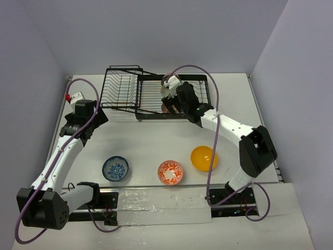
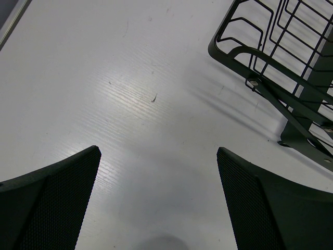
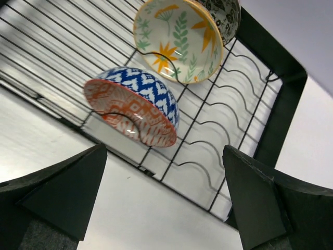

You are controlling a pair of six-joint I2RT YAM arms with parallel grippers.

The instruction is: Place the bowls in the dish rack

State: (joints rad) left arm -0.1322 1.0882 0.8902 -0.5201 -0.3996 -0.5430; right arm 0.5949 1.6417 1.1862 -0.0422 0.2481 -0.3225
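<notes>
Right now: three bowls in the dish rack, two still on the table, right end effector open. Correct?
Wrong count on the table: three bowls sit there, not two, per the top view: blue bowl, floral bowl, plain orange-yellow bowl. Three in the dish rack and the open right end effector are correct.

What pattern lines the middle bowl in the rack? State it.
White with green leaves and orange flowers on the middle bowl; right wrist view shows it best.

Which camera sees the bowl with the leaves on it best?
The right wrist view. There the leaf-patterned bowl looks big and clear, standing on edge in the dish rack. The top view shows it tiny, mostly behind the right arm. The left wrist view shows only a rack corner, no bowl.
</notes>
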